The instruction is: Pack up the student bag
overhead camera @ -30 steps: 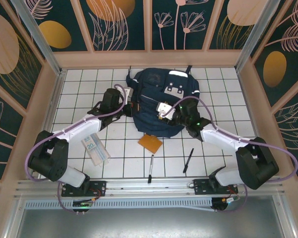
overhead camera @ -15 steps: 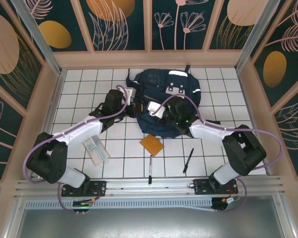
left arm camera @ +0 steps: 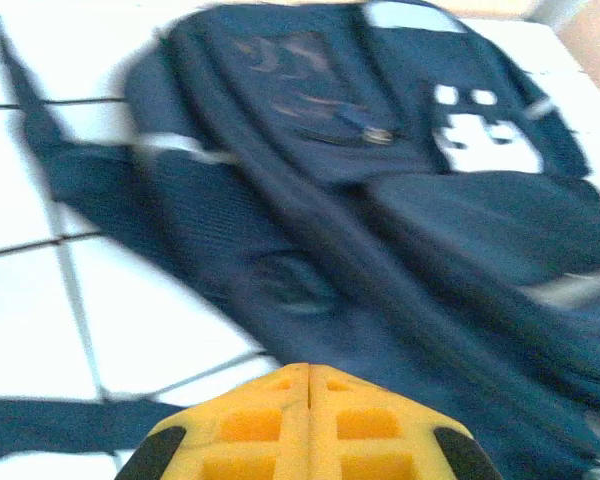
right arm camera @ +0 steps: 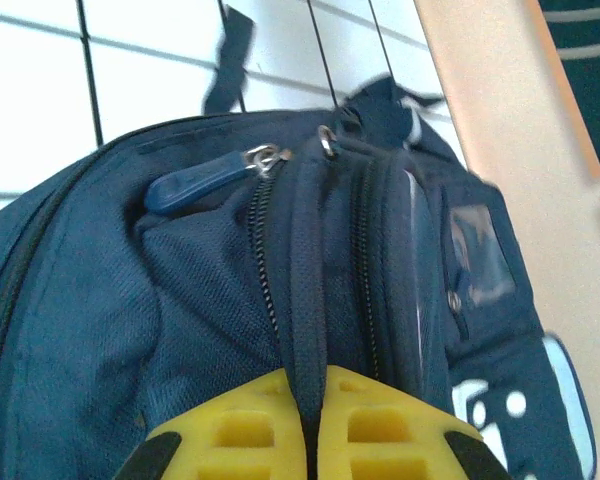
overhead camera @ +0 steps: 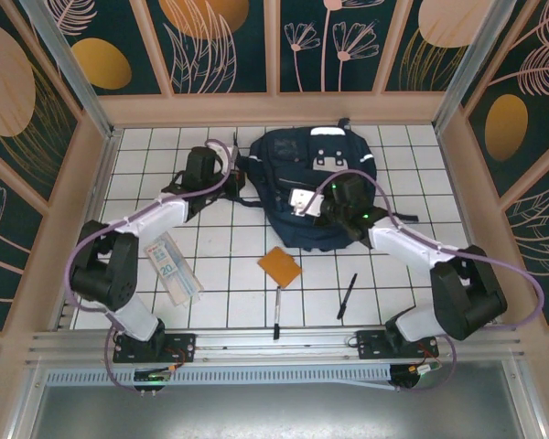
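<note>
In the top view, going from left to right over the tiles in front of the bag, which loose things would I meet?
banknote bundle → orange pad → black pen

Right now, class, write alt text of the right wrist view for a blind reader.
The right pincer is shut on a ridge of the navy student bag, between two zippers. A blue zipper pull lies above-left; white tiled table behind.

The notebook point(overhead camera: 279, 266) and pens point(overhead camera: 279, 307) lie before the student bag point(overhead camera: 302, 157)
</note>
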Action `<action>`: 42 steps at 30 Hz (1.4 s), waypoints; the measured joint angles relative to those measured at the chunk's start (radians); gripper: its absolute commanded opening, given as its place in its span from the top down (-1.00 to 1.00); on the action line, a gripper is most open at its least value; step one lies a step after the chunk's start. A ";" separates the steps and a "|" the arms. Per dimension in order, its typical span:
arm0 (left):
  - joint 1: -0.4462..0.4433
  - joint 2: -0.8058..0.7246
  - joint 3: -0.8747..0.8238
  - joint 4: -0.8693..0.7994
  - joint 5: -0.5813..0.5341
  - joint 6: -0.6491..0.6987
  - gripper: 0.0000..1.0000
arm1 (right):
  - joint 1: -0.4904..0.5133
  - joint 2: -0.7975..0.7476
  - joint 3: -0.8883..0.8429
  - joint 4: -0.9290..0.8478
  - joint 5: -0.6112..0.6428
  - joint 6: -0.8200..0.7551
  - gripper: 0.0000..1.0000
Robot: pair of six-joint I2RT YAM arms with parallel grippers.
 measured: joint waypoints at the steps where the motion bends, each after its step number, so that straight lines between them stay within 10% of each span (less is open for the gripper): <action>1: 0.019 0.021 0.000 0.010 -0.014 0.007 1.00 | -0.017 -0.013 0.000 -0.023 0.003 -0.009 1.00; 6: 0.030 0.103 0.000 0.019 -0.038 0.018 1.00 | -0.039 -0.042 0.000 -0.109 0.008 -0.041 1.00; 10: 0.015 0.102 -0.019 0.079 0.151 0.015 0.23 | -0.045 -0.052 0.000 -0.124 -0.017 -0.032 1.00; 14: -0.054 0.021 -0.073 0.122 0.343 0.098 -0.07 | -0.065 -0.066 0.001 -0.127 -0.054 -0.026 1.00; 20: -0.137 -0.025 -0.085 0.147 0.507 0.138 -0.12 | -0.074 -0.066 0.015 -0.166 -0.084 -0.026 1.00; 42: -0.159 0.120 -0.052 0.183 0.518 0.610 0.24 | -0.079 -0.077 0.062 -0.274 -0.192 -0.042 1.00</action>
